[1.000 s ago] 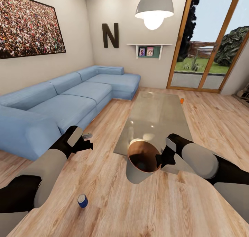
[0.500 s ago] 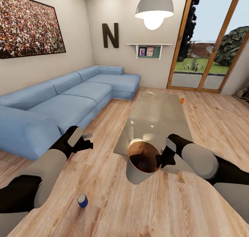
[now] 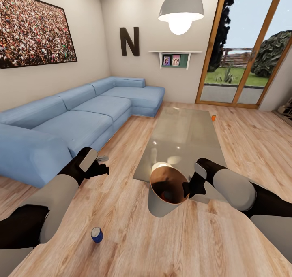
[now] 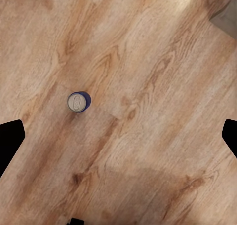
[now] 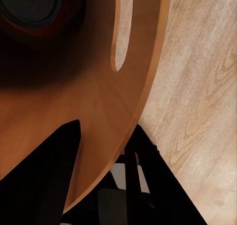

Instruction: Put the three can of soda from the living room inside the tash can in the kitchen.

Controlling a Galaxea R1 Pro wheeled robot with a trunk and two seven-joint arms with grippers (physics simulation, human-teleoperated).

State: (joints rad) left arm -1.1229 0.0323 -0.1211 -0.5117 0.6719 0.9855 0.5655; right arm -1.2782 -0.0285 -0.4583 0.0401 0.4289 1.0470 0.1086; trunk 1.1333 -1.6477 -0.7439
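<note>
A single large dark letter "N" [image 3: 129, 41] is mounted on the far wall [image 3: 154, 22], between the corner of the room and the small wall shelf [image 3: 174, 52]. No other text can be read. Nothing legible is shown on the dark blue can of soda [image 3: 97, 235] standing on the floor, whose top is seen in the left wrist view [image 4: 78, 102], and the two small pictures [image 3: 171, 60] under the shelf are too small for lettering to be made out.

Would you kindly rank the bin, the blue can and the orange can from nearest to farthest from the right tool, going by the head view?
1. Bin: gripped at its rim by the right tool.
2. Blue can: standing on the floor, off to the left.
3. Orange can: far ahead, by the glass table's far edge.
</note>
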